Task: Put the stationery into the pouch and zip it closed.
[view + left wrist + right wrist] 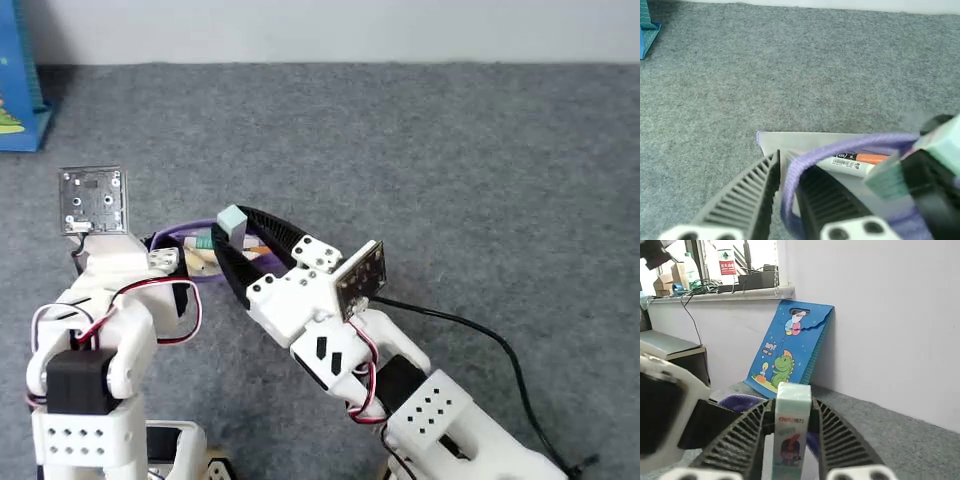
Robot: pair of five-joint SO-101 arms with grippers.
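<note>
Insertion step in hand. The purple-rimmed grey fabric pouch [805, 142] is pinched at its rim by the left gripper [790, 167], jaws narrow. The pale green rectangular eraser [791, 440] is clamped by the right gripper [792, 409] above the pouch's right end. Lowering, then release, is judged needed next.

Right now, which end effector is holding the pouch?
The left end effector clamps the pouch by its purple rim; the right end effector instead grips a mint-green eraser.

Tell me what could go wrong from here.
1. The eraser, held by the right gripper above the pouch, may catch the rim and fall outside.
2. The left gripper pinches only a thin edge of the pouch; it could slip and the opening collapse.
</note>
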